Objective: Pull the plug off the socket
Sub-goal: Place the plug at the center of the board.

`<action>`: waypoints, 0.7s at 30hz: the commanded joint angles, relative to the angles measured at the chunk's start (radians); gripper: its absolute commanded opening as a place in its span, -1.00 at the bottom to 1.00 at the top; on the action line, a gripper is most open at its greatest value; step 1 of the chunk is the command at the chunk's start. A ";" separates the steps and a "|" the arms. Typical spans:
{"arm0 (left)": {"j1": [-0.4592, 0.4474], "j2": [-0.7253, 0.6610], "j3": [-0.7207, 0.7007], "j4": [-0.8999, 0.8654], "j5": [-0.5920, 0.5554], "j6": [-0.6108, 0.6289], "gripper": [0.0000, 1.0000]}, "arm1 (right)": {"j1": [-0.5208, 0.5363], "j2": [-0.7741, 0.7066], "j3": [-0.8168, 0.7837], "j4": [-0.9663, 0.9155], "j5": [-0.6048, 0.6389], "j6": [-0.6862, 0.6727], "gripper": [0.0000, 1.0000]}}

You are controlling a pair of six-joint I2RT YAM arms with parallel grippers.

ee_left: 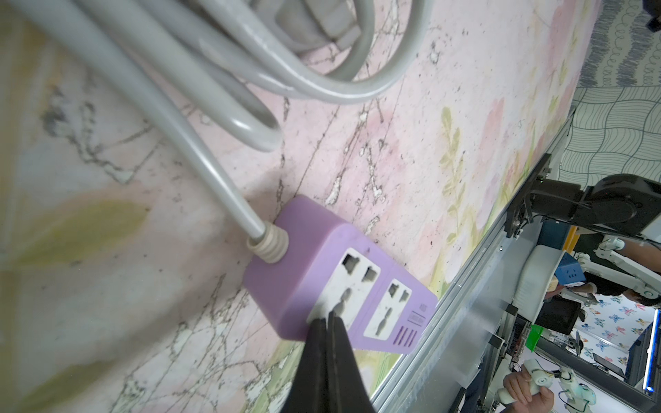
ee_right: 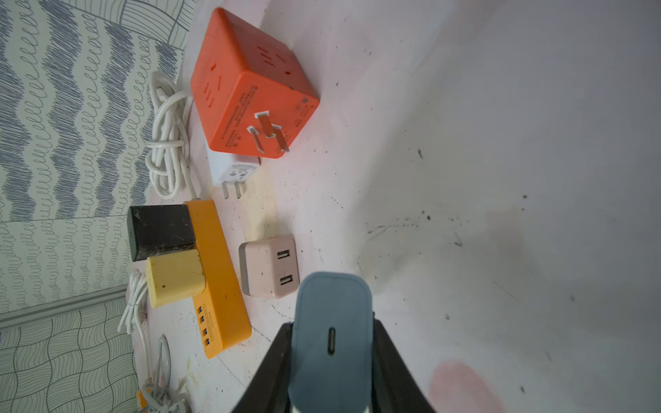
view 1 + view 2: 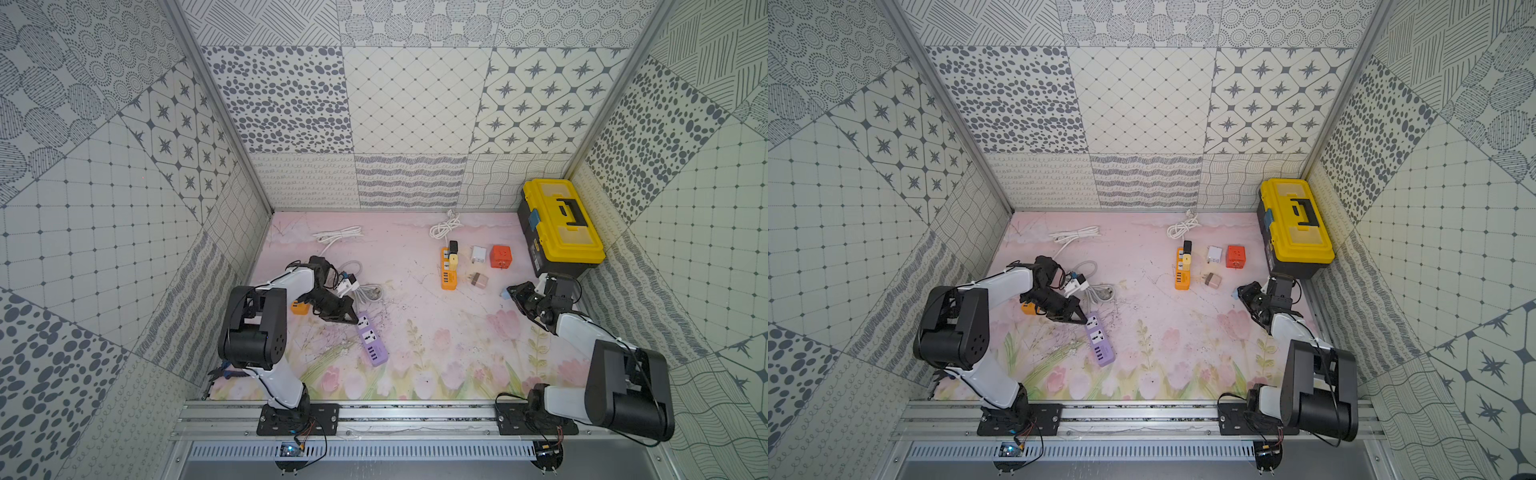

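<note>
In both top views, the left gripper [image 3: 352, 321] was closed tight, with its tips on the long purple plastic power strip [image 3: 372, 345], lower left of centre on the pink flowered mat [image 3: 436, 365]. Right of centre, the right gripper [image 3: 508, 291] was clamped on a small blue-grey charger plug [image 3: 504, 294], well apart from that strip.

In the left wrist view, the fingertips [image 1: 317, 332] touched the strip's white socket face.

In the right wrist view, black fingers [image 2: 275, 361] squeezed the plug, near an orange power strip [image 2: 221, 271].
</note>
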 commanded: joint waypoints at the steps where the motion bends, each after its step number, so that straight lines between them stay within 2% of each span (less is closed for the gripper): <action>1: 0.003 0.001 -0.011 0.059 -0.181 0.018 -1.00 | 0.001 0.064 0.058 0.141 -0.018 -0.018 -1.00; 5: 0.003 0.001 -0.012 0.060 -0.178 0.020 -1.00 | 0.010 0.122 0.088 0.164 0.008 -0.035 -1.00; 8: 0.003 0.003 -0.010 0.058 -0.176 0.019 -1.00 | 0.016 0.167 0.118 0.159 0.017 -0.050 -0.83; 11: 0.002 0.000 -0.012 0.059 -0.176 0.019 -1.00 | 0.019 0.203 0.131 0.153 0.020 -0.055 -0.59; 15: 0.003 -0.004 -0.014 0.060 -0.176 0.019 -1.00 | 0.024 0.207 0.123 0.147 0.015 -0.061 -0.10; 21: 0.003 -0.003 -0.012 0.058 -0.170 0.021 -1.00 | 0.032 0.107 0.088 0.082 0.051 -0.084 0.44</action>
